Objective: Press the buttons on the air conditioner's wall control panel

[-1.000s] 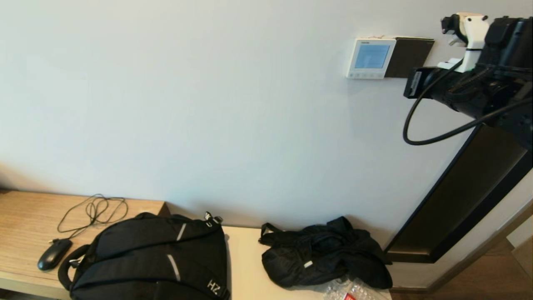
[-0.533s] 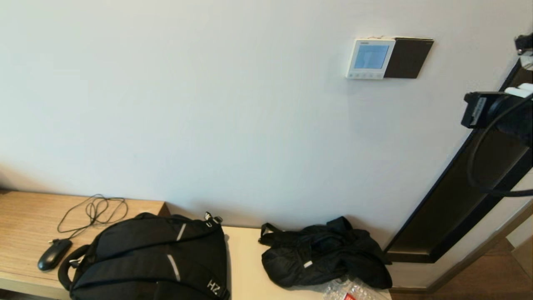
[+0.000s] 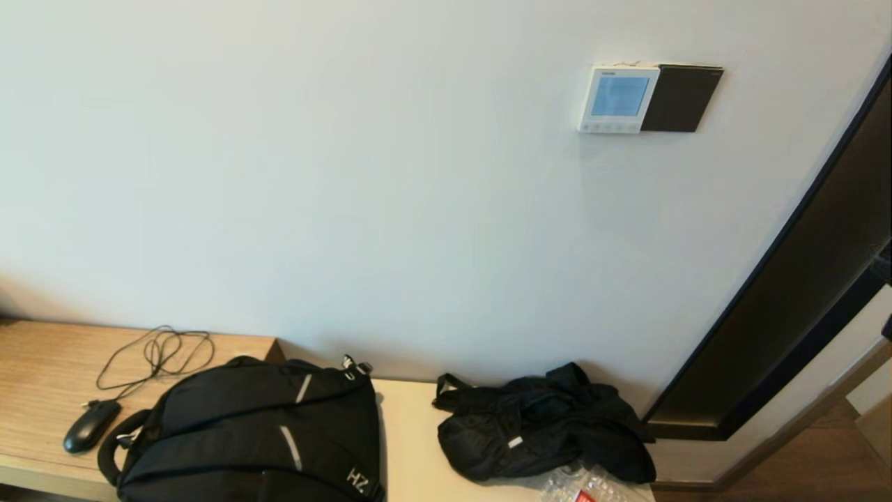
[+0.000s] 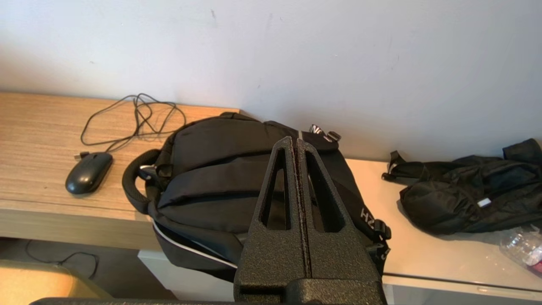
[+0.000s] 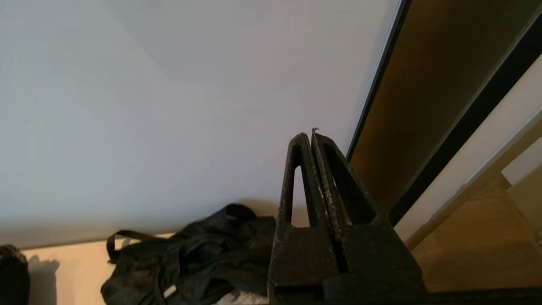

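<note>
- Gone from the head view is the right arm, which hung beside the black plate a second ago and had slid to the frame's right edge half a second ago
- Now the right gripper (image 5: 312, 140) shows only in its own wrist view, fingers pressed together with nothing between them, its tips in front of bare wall (image 3: 348, 174) beside the dark door frame (image 3: 787, 307) and above the crumpled black jacket (image 5: 203, 250)
- The air conditioner's wall control panel (image 3: 619, 99) is mounted high on the wall, right of centre, touching the black plate (image 3: 681, 98) on its right; neither gripper is near it, and it does not appear in either wrist view
- That panel is roughly square and faces out into the room, its pale blue screen (image 3: 619, 96) upright
- The buttons (image 3: 612, 127) run in a horizontal row along the panel's lower edge, too small to count
- The left gripper (image 4: 296, 146) hangs low, fingers closed on nothing, over the black backpack (image 4: 237, 186)
- The backpack lies on the wooden counter (image 3: 42, 369) next to a black mouse (image 3: 90, 424) with its tangled cord (image 3: 157, 352)
- A crinkled clear plastic bottle (image 3: 585, 486) sits just by the jacket
</note>
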